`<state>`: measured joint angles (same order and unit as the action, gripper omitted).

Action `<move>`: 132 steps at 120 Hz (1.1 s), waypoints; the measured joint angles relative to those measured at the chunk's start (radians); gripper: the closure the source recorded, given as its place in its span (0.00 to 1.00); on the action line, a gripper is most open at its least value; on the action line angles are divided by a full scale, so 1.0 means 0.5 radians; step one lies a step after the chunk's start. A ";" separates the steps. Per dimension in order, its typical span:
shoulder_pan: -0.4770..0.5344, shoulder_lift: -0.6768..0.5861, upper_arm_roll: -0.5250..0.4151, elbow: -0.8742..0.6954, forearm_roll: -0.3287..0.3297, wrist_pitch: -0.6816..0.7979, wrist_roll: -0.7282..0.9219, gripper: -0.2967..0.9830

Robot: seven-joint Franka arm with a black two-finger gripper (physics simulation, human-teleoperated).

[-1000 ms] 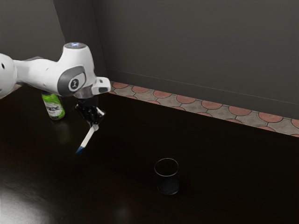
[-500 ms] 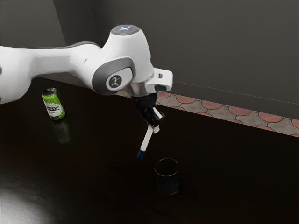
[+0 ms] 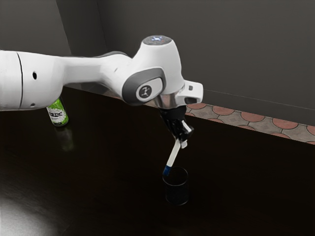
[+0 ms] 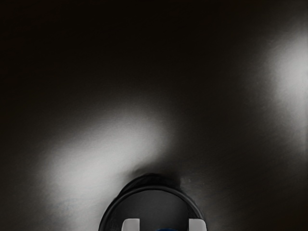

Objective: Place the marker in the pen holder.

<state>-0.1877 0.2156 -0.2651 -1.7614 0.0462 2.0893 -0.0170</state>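
Black table (image 3: pixel 108 167) underneath gives the upright pen holder (image 3: pixel 177 194) its footing; above, the white arm (image 3: pixel 93 71) reaches across so that its hand hangs over the open mouth; the gripper (image 3: pixel 180 142) is closed on the marker (image 3: pixel 173 153) near its upper end, leaving the lower length free to go in first; the marker slants, its blue end (image 3: pixel 167 171) at the rim, how far inside I cannot tell; straightening it before lowering should lessen any snag.
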 joint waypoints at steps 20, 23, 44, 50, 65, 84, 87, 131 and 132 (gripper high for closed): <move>-0.008 0.144 0.004 0.118 0.014 -0.001 -0.003 0.83; -0.008 0.160 0.005 0.130 0.016 -0.001 -0.003 0.83; -0.003 0.265 0.016 0.189 0.030 0.027 -0.003 0.83; -0.002 0.284 0.019 0.190 0.032 0.054 -0.004 0.83; 0.001 0.309 0.020 0.179 0.038 0.109 -0.009 0.83; -0.004 0.312 0.018 0.064 0.039 0.143 -0.014 0.83; -0.003 0.308 0.018 0.039 0.039 0.146 -0.014 0.83; 0.021 -0.282 0.239 0.302 -0.032 -0.394 0.206 0.38; 0.022 -0.299 0.257 0.318 -0.031 -0.425 0.217 0.38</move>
<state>-0.1765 0.0664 -0.1367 -1.6024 0.0305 1.8770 0.0917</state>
